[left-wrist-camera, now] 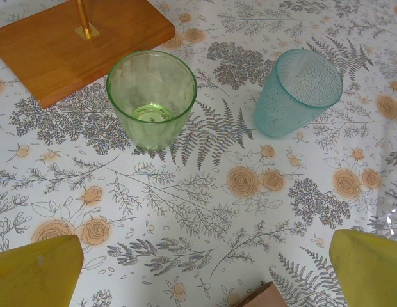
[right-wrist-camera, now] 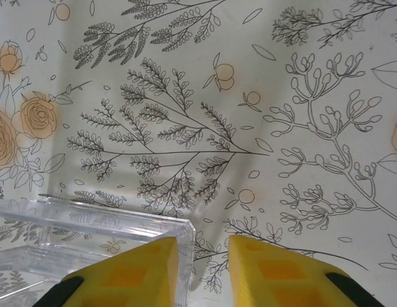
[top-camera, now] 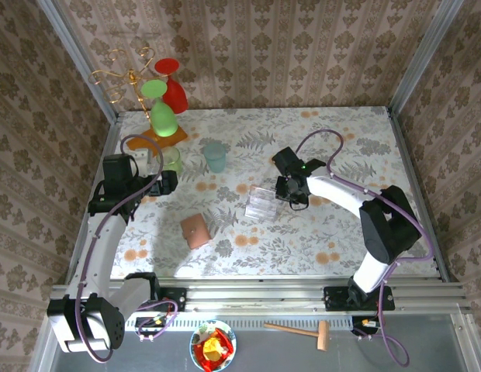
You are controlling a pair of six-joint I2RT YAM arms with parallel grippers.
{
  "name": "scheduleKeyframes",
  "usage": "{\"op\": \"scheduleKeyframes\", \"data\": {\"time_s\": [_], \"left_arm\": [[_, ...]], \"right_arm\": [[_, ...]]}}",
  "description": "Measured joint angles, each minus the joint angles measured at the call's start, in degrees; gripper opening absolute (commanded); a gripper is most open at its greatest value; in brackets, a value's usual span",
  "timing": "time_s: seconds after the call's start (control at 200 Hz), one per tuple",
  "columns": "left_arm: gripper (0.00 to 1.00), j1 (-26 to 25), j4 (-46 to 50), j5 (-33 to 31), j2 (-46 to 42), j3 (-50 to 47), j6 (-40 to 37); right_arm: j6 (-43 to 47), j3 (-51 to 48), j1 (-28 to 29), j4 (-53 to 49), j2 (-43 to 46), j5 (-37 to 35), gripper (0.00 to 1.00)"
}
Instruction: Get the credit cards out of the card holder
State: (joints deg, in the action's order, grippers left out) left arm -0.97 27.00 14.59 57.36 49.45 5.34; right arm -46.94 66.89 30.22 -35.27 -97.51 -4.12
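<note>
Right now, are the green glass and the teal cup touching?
Apart. Left wrist view shows patterned tablecloth between green glass and teal cup.

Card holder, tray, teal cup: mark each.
Card holder (top-camera: pixel 196 231), top view, middle of its tan cover.
Tray (top-camera: pixel 261 204), top view, its clear floor.
Teal cup (left-wrist-camera: pixel 278 105), left wrist view, its outer wall.

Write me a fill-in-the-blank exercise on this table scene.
1. The card holder is ___, not open.
2. The tumbler nearest the rack's wooden base is ___.
3. The right gripper straddles a wall of the ___ plastic tray.
Missing words: closed; green; clear.
</note>
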Motion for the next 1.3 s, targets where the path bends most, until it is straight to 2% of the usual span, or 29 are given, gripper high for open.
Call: {"op": "scheduleKeyframes", "data": {"time_s": [0.74, 1.15, 1.3], "left_arm": [[1.0, 0.0, 0.0, -0.02, -0.02, -0.33, 0.0], [1.0, 0.0, 0.02, -0.09, -0.02, -0.33, 0.0], [1.0, 0.0, 0.02, -0.24, -0.02, -0.33, 0.0]], "right_arm": [[0.26, 1.84, 2.47, -0.28, 1.68, 0.24, 0.28], [0.94, 2.08, 2.47, 0.04, -1.99, 0.31, 0.23], [1.68, 2.08, 2.47, 0.7, -2.21, 0.7, 0.17]]}}
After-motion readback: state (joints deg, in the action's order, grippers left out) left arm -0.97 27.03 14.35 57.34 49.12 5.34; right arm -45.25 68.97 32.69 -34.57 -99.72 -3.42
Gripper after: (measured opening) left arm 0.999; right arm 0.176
